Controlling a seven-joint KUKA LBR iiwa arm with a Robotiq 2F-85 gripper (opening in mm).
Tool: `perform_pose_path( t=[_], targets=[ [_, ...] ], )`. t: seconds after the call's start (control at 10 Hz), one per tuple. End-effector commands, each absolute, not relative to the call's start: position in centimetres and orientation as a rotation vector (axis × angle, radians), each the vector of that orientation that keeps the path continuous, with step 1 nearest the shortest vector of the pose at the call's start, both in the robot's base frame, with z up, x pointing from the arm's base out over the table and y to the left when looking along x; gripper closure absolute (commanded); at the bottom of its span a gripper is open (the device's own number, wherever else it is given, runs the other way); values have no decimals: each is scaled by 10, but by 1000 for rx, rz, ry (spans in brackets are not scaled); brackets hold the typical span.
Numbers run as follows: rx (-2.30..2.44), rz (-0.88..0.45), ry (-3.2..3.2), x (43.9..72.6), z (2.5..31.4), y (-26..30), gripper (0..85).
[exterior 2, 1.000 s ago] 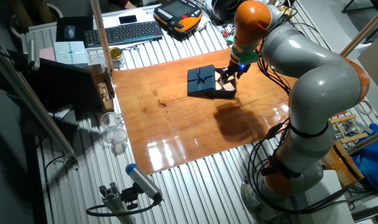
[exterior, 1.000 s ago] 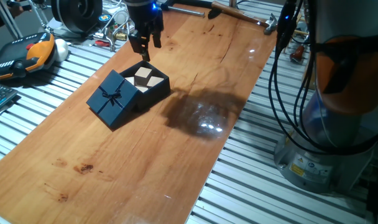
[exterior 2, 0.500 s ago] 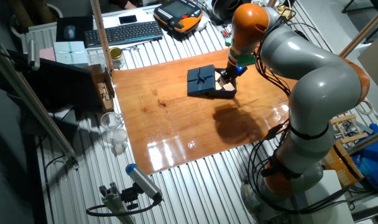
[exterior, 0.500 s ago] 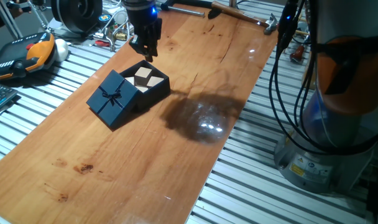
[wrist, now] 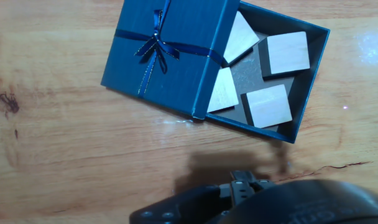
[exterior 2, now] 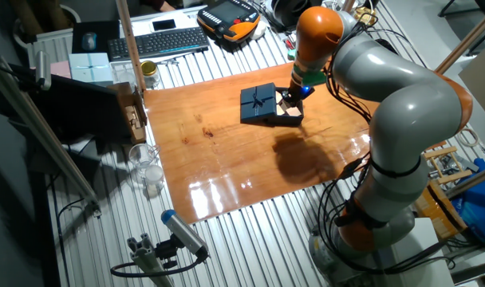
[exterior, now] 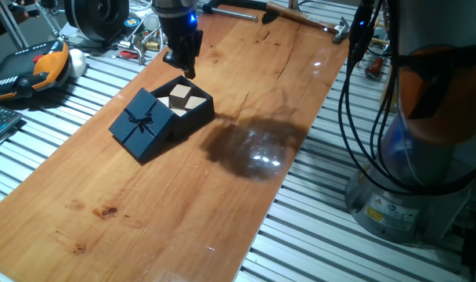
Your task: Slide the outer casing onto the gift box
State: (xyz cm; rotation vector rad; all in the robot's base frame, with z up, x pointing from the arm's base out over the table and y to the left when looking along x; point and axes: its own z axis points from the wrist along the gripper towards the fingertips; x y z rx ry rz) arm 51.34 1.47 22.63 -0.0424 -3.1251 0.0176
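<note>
- Two navy pieces lie together on the wooden surface [exterior: 222, 196]: the outer casing [wrist: 170, 53], bow on top, covers part of the gift box [wrist: 301, 93] and sits tilted against it
- Tan and white squares [wrist: 287, 53] show in the uncovered part of the tray
- The gripper [exterior: 183, 66] hangs just above the far edge of the gift box, holding nothing; whether its fingers are apart or together I cannot tell
- A hammer [exterior: 301, 17] lies at the far end of the surface
</note>
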Motion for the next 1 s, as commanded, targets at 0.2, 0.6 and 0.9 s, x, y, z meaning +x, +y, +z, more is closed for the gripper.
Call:
perform_pose_path(
  t=[0.2, 0.6, 0.9],
  targets=[
    [-95, 17, -3132, 517, 215, 20, 850],
    [-199, 48, -3136, 525, 199, 31, 850],
    [-262, 64, -3137, 529, 194, 38, 850]
  ],
)
